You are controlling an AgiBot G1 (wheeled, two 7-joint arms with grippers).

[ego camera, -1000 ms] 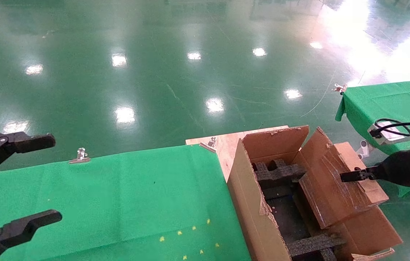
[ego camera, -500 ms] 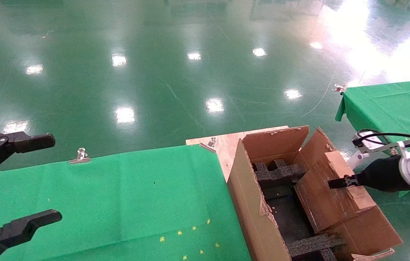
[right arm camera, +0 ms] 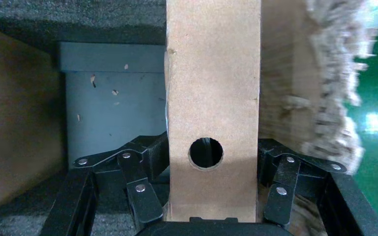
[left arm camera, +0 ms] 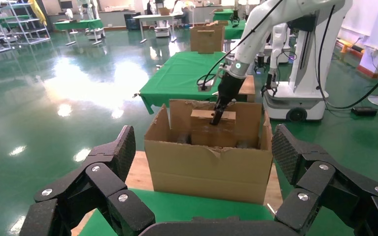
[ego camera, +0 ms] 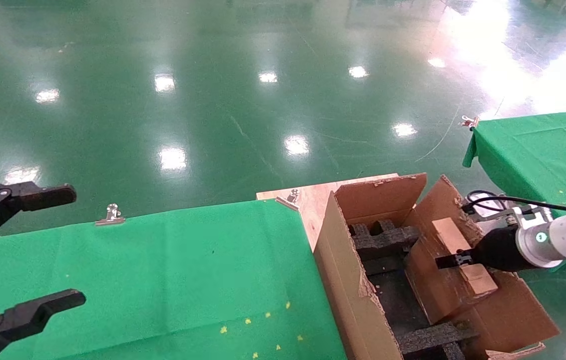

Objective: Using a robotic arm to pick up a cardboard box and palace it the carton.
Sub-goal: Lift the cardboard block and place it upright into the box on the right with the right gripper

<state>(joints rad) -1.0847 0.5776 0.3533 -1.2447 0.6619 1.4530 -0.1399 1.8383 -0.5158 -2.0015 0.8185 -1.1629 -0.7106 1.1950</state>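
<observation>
Risk: the small cardboard box (ego camera: 455,265) hangs tilted, partly inside the carton (ego camera: 358,290), clamped on both sides by the right gripper (ego camera: 450,260) at the end of the white robotic arm (ego camera: 560,239). In my judgement it could catch on the carton's ragged right flap (ego camera: 443,200) or on the black foam inserts (ego camera: 383,237) and wedge crooked rather than seat flat; its shiny tape may let it slip if it snags.

Count: one small box, one carton, two foam inserts visible, two green-covered tables (ego camera: 162,270), three metal clips (ego camera: 111,215). Left gripper (ego camera: 17,255): parked over the near table, fingers wide apart, holding nothing.
</observation>
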